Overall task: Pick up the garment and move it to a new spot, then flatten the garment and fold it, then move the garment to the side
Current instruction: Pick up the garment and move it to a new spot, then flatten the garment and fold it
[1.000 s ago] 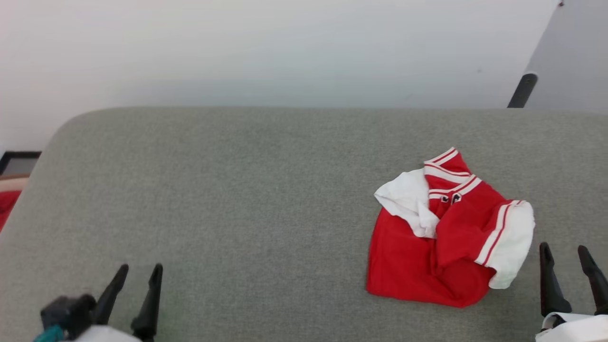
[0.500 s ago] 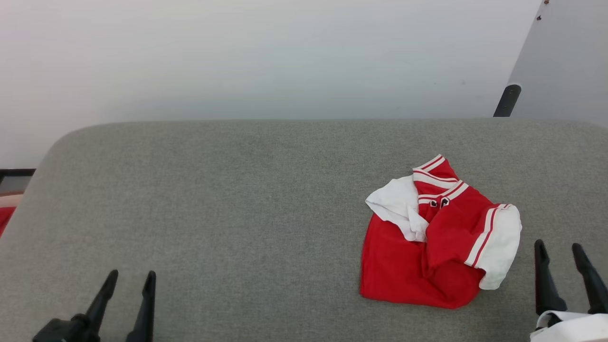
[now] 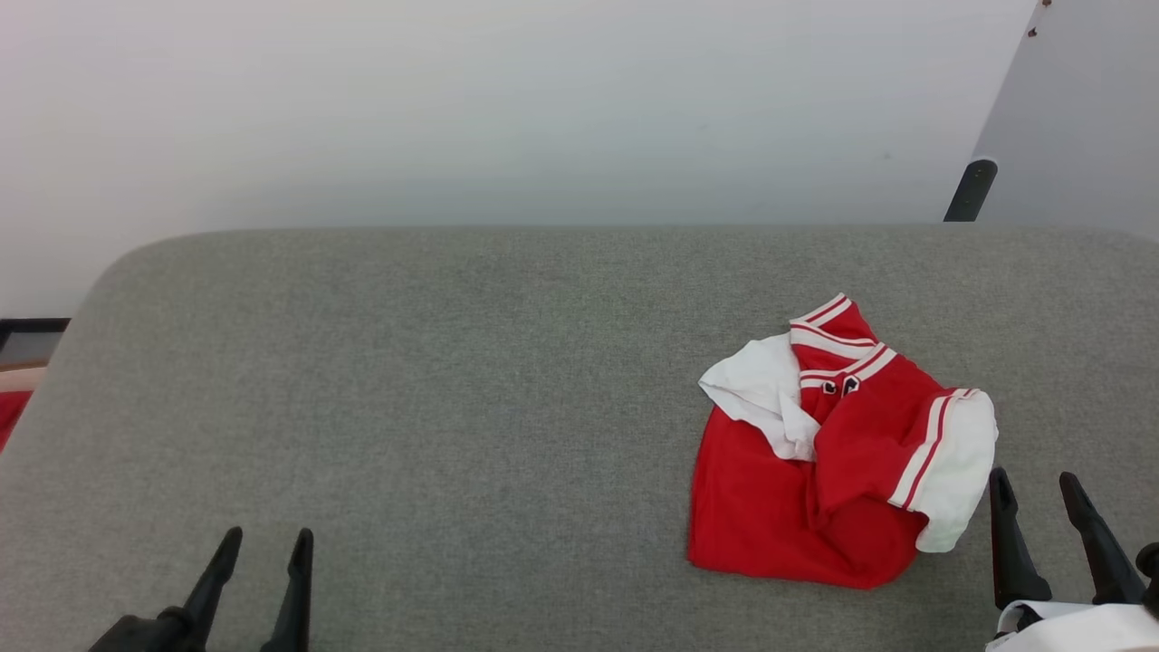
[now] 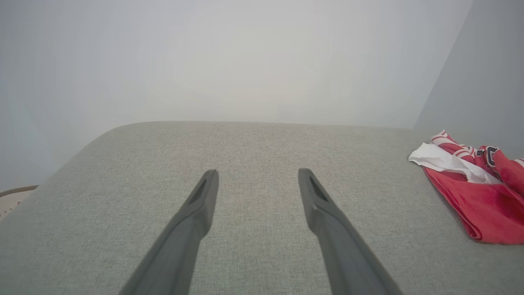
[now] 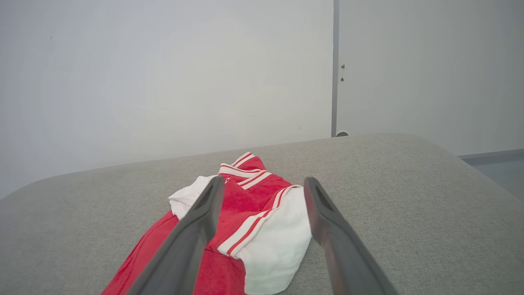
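Standing at the first step, by the look of it, with no lift begun. Finding the garment (image 3: 833, 462) crumpled on the right part of the grey surface (image 3: 453, 362), its white sleeve (image 3: 955, 480) turned toward the right gripper (image 3: 1032, 475), just beside it and apparently not touching. Holding nothing in either set of jaws, both spread wide (left gripper (image 3: 271, 532) well apart, over bare grey). Next, probably: reaching in with the right, pinching a fold near that sleeve, lifting clear.
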Tool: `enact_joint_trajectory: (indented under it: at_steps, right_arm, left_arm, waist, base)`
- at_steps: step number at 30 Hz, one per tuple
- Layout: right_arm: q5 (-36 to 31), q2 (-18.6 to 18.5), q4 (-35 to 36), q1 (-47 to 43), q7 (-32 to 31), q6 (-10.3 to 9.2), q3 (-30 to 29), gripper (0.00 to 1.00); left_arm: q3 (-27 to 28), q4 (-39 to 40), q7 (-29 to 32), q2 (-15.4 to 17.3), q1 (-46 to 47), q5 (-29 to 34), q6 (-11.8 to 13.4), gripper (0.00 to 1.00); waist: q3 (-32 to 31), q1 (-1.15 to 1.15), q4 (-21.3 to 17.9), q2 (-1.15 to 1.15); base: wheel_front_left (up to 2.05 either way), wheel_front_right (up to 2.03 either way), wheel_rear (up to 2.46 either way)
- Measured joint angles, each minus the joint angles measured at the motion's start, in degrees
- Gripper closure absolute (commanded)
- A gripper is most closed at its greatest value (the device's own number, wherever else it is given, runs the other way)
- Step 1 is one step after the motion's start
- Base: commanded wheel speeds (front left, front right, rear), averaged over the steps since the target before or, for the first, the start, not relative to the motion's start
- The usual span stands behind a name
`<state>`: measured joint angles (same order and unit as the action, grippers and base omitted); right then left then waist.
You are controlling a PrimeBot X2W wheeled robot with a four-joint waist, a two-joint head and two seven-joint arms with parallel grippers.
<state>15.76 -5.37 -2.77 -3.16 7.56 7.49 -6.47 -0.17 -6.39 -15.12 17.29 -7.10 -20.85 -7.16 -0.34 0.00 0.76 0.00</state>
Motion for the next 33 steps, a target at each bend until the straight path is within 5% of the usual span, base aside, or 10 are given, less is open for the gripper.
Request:
enact_joint_trajectory:
  at_steps: [12, 21, 24, 33]
  right_arm:
    - [0.36, 0.55, 0.04, 1.47, 0.05, 0.01, 1.80, 0.00]
    - [0.42, 1.86, -0.45, 5.53, 2.11, 0.01, 5.05, 0.00]
    - [0.91, 2.16, -2.23, 7.64, 4.14, 0.01, 6.67, 0.00]
    - [4.14, 2.33, -6.35, 11.07, 7.03, 0.00, 10.00, 0.00]
  left_arm:
    - [-4.23, -2.63, 0.83, 1.16, 4.48, -0.18, -0.23, 0.00]
    - [-22.78, -7.78, 12.72, 9.61, 33.58, -4.71, -0.33, 0.00]
    - [-32.99, -10.91, 19.46, 12.21, 46.19, -12.20, -0.38, 0.00]
    - [-51.76, -18.75, 37.26, 13.72, 62.54, -30.99, -0.38, 0.00]
  waist:
    - [0.55, 0.00, -0.59, 0.00]
    - [4.89, 0.00, -2.47, 0.00]
    - [7.29, 0.00, -4.73, 0.00]
    - [12.30, 0.00, -10.48, 0.00]
  base:
    - [0.00, 0.00, 0.00]
    - [0.00, 0.00, 0.00]
    - [0.00, 0.00, 0.00]
    - [0.00, 0.00, 0.00]
